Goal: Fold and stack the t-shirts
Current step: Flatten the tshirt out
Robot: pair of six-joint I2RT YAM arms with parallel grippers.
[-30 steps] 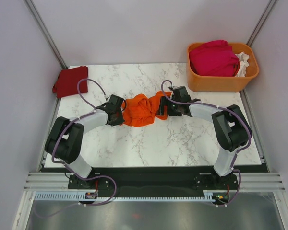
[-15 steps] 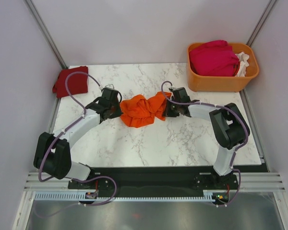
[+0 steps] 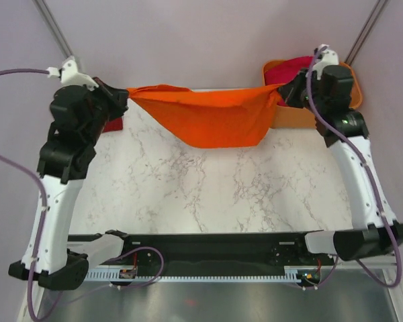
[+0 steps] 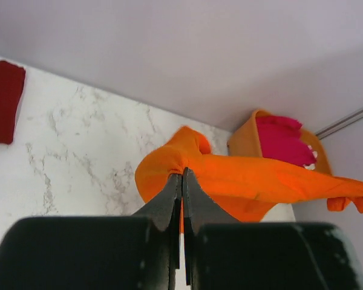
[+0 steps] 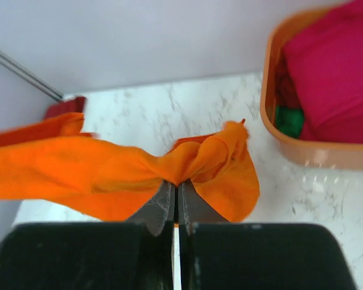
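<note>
A bright orange t-shirt (image 3: 211, 114) hangs stretched in the air across the back of the table, sagging in the middle. My left gripper (image 3: 123, 97) is shut on its left end (image 4: 180, 166), raised high at the back left. My right gripper (image 3: 282, 90) is shut on its right end (image 5: 187, 169), raised at the back right in front of the basket. A folded dark red t-shirt (image 4: 3, 99) lies at the table's back left corner, mostly hidden behind my left arm in the top view. A magenta t-shirt (image 5: 333, 72) fills the basket.
The orange plastic basket (image 5: 272, 103) stands at the back right corner, with something green (image 5: 288, 121) inside beside the magenta cloth. The marble table (image 3: 208, 188) runs below the hanging shirt. Grey walls close in on three sides.
Both arms rose from the table and spread apart toward the back corners, lifting the bunched orange t-shirt and pulling it out wide. The right gripper shut on the cloth.
</note>
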